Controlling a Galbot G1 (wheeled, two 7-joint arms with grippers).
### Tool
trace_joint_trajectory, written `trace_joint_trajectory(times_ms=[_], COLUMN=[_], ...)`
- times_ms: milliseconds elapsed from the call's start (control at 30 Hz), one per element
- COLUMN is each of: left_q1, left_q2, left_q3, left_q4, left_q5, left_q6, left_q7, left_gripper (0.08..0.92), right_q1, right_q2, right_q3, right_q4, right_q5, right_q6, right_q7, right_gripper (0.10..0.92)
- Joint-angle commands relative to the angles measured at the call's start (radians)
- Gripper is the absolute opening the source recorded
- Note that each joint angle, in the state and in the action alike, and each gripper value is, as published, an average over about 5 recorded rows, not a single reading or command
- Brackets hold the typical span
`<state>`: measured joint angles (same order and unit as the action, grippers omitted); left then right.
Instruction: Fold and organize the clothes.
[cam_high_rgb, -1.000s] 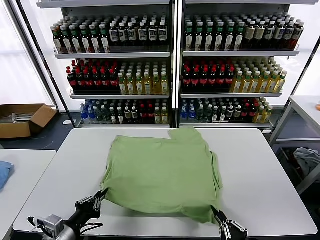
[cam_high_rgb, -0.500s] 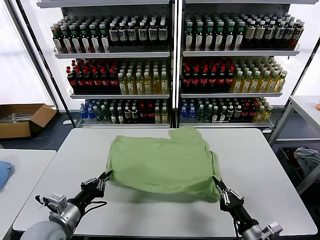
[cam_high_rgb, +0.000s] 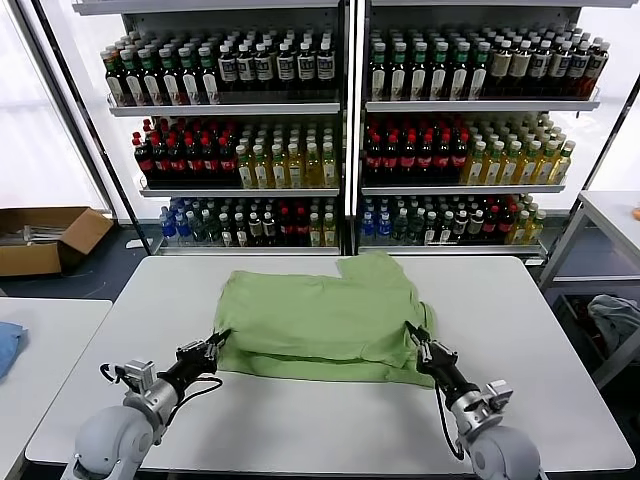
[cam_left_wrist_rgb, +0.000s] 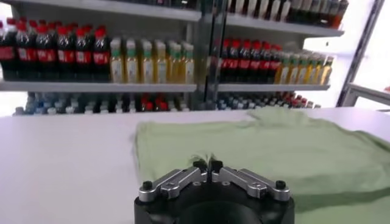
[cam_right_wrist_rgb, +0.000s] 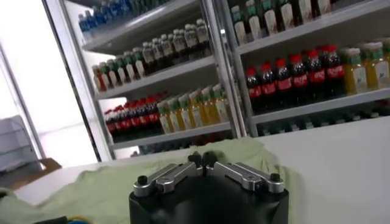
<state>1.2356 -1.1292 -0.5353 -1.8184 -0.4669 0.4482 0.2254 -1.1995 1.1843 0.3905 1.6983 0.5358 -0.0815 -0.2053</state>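
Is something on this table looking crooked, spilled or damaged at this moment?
Nothing spilled or damaged. The green shirt lies half folded on the white table, its near layer doubled over; a sleeve sticks out at the far edge.

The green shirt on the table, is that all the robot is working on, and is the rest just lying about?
Part of the job:
- shirt, partly folded on the table
- left gripper at its near left corner
- right gripper at its near right corner

Just lying about:
- bottles on the shelves behind
- cardboard box on the floor
- blue cloth on the side table
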Motion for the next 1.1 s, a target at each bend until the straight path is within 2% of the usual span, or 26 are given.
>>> trace_joint_trajectory(times_ms=[33,367,667,800,967,1100], left_q1=[-0.072,0.02,0.136,0.164,0.144,0.128], left_q2=[-0.014,-0.005,-0.022,-0.033,-0.04,-0.047], left_q3=[0.033,-0.02,-0.039,-0.032,-0.021,-0.011], left_q4=[0.119,-0.036,-0.102,-0.095,-0.055,-0.045], left_q5=[0.059,0.119,0.127,0.126,0.113,0.108], left_q6=[-0.028,-0.005,0.023,0.017,0.011,0.006], left_q7=[-0.067,-0.134,-0.138,-0.132,-0.125,-0.123], left_gripper=[0.148,0.436,0.696,0.792,0.822,0.814], right_q1=[0.055,-0.161,-0.336,-0.377,-0.372,-0.348], right_q2=[-0.001,0.003,0.002,0.003,0.015,0.023], right_q3=[-0.05,0.062,0.125,0.121,0.099,0.083], right_q4=[-0.063,0.184,0.286,0.3,0.284,0.269], right_q5=[-0.073,-0.191,-0.219,-0.187,-0.166,-0.151], right_q6=[-0.026,-0.097,-0.117,-0.137,-0.15,-0.151], right_q7=[0.002,0.128,0.186,0.201,0.229,0.233], right_gripper=[0.25,0.536,0.785,0.819,0.814,0.732])
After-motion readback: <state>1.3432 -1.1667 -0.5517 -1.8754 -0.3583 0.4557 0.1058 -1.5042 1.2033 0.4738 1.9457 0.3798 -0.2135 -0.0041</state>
